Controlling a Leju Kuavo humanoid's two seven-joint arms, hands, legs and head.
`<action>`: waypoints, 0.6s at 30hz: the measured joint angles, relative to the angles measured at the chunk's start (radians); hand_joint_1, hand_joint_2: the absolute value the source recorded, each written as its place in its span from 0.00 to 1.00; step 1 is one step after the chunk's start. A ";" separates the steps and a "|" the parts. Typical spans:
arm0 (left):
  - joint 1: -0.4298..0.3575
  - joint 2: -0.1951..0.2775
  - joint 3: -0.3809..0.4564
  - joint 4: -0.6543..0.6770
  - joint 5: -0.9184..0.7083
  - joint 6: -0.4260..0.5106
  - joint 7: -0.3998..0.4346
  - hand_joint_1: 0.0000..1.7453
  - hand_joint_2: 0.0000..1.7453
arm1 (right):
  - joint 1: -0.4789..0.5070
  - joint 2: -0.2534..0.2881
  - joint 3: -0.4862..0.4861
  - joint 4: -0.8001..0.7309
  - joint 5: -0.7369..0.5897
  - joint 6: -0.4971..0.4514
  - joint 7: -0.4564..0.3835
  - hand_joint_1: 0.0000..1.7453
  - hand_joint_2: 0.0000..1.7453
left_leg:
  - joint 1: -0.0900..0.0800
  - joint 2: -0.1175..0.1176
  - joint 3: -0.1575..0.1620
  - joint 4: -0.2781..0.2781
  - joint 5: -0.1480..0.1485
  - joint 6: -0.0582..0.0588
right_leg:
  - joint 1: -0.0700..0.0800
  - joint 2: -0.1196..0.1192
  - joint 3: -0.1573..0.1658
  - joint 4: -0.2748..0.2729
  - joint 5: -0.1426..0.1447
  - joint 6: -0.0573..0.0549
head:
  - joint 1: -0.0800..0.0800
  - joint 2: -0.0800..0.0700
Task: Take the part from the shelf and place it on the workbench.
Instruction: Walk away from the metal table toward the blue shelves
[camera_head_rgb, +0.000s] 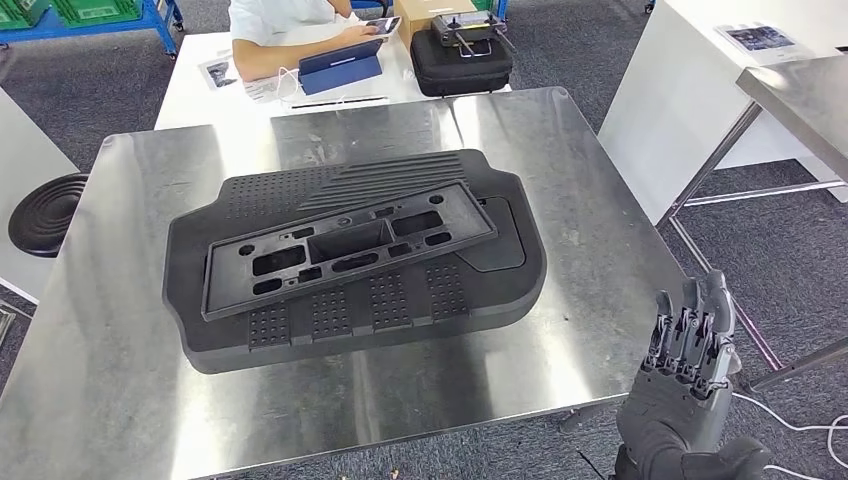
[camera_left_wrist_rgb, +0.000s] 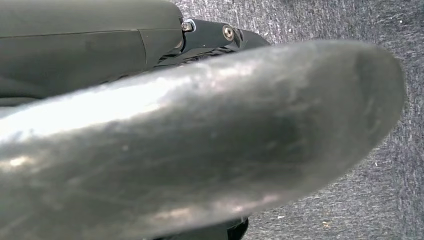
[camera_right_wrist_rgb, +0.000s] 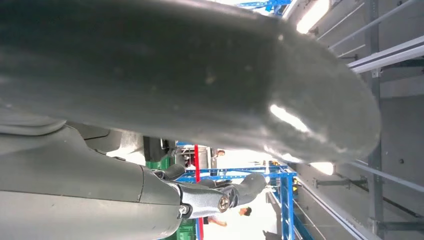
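Steel worktop (camera_head_rgb: 600, 290) already carries your part (camera_head_rgb: 345, 250), lying flat on a black mat (camera_head_rgb: 500, 285); your right hand (camera_head_rgb: 690, 375) hangs beside the edge, fingers straight, holding nothing; left hand's (camera_left_wrist_rgb: 200, 150) state I cannot tell; placing looks done.

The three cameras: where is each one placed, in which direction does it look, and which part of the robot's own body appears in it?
Head view: high on the body, looking forward and down at the steel workbench with the black part on a larger black panel; the right hand rises beside the table.
Left wrist view: behind the left hand, facing grey carpet.
Right wrist view: behind the right hand, facing blue racks.
Head and right wrist views share the right hand.
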 joint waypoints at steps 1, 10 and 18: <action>0.000 0.000 0.001 0.000 -0.002 0.000 0.000 0.00 0.00 | 0.000 0.000 0.000 0.000 -0.002 0.000 0.000 0.00 0.00 | 0.000 0.000 0.001 -0.001 0.000 -0.002 | 0.000 0.000 0.000 0.000 0.000 0.000 | 0.000 0.000; 0.000 0.002 0.015 0.000 -0.010 0.002 0.001 0.00 0.00 | 0.002 0.001 -0.002 0.006 -0.013 0.004 0.002 0.00 0.00 | -0.011 0.000 -0.001 -0.001 0.000 0.000 | -0.010 0.000 0.002 -0.003 0.003 0.005 | 0.000 0.000; 0.000 0.000 0.015 0.000 -0.014 0.002 0.002 0.00 0.00 | 0.005 0.001 -0.007 0.008 -0.024 0.011 0.008 0.00 0.00 | 0.004 0.008 -0.005 -0.017 0.018 0.011 | -0.014 0.000 -0.138 0.287 -0.121 0.014 | 0.005 0.000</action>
